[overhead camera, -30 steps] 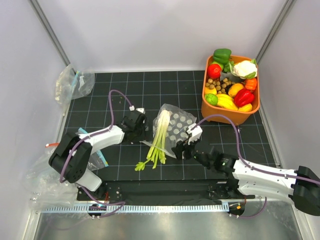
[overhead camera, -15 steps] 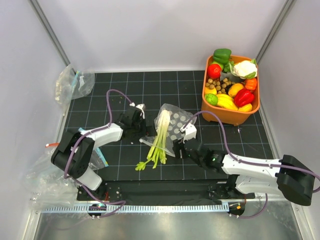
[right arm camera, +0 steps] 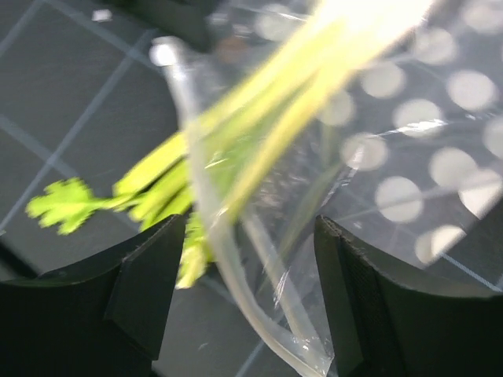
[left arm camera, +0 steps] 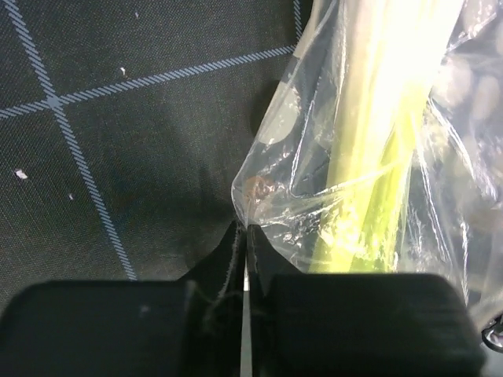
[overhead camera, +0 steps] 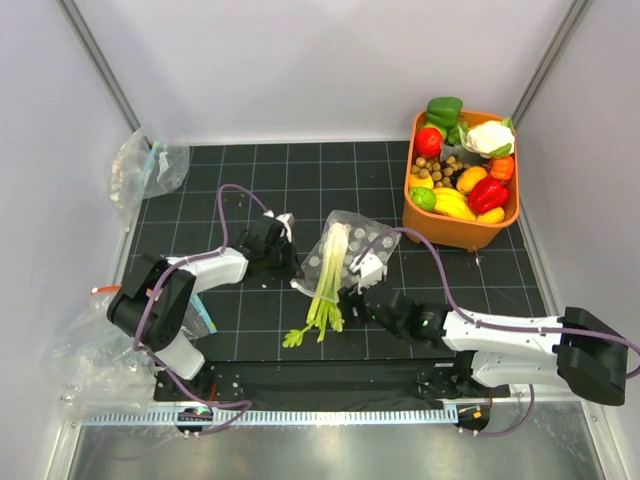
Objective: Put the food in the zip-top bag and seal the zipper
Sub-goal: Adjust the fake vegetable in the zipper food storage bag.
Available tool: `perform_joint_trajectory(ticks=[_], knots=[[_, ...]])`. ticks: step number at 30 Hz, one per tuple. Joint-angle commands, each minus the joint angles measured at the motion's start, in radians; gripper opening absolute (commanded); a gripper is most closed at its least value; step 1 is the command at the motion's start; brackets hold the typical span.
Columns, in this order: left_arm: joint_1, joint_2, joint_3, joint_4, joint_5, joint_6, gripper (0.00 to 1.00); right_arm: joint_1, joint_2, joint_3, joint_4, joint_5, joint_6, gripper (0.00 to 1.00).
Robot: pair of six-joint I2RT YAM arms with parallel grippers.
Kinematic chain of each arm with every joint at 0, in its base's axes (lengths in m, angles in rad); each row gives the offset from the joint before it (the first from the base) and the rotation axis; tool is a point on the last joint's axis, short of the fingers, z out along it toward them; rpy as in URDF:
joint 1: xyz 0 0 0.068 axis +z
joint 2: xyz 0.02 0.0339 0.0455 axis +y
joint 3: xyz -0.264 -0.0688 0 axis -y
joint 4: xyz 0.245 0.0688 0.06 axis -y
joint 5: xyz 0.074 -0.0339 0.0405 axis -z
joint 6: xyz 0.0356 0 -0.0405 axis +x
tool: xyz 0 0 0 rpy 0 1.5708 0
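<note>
The left gripper [left arm camera: 245, 234] was shut tight, its two fingers pressed together on a thin fold at the left edge of the zip-top bag [overhead camera: 362, 243], which the left wrist camera showed pinched between them just above the black gridded mat [overhead camera: 300, 180]. The bag lay near the middle of the mat, its dotted body pointing toward the back and its mouth toward the arms. The celery stalk [overhead camera: 328, 275] sat partly inside it: the pale end lay within the plastic, while the green stems and leafy tip stuck out of the mouth onto the mat. The right gripper [right arm camera: 250, 236] stood wide open at that mouth, one finger on each side, with the zipper [right arm camera: 263, 318] and the stems between them and nothing gripped; whether either finger touched the plastic could not be told. Close beside the bag, at the back right, an orange tub [overhead camera: 462, 232] held mixed toy produce.
</note>
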Motion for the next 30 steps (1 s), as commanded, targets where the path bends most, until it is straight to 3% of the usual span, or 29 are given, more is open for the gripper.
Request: perform_joint_trajectory(ticks=[1,6,7,11,16,25,30], knots=[[0.001,-0.046,-0.004,0.023,0.014,-0.004,0.01,0.141,0.009,0.081,0.050,0.103,-0.082,0.74],[0.001,-0.071,-0.011,0.019,0.008,-0.009,0.00,0.276,0.223,0.233,-0.025,0.350,-0.007,0.87],[0.001,-0.077,-0.014,0.021,0.006,-0.014,0.00,0.295,0.254,0.267,-0.053,0.452,0.015,0.88],[0.001,-0.132,-0.036,0.030,0.006,-0.032,0.00,0.423,0.375,0.403,-0.143,0.624,0.074,0.89],[0.001,-0.173,-0.065,0.049,0.006,-0.050,0.00,0.436,0.506,0.497,-0.240,0.643,0.212,0.86],[0.001,-0.178,-0.073,0.055,0.024,-0.060,0.00,0.433,0.715,0.623,-0.391,0.775,0.257,0.75],[0.001,-0.178,-0.074,0.053,0.020,-0.058,0.00,0.393,0.751,0.629,-0.411,0.720,0.259,0.74]])
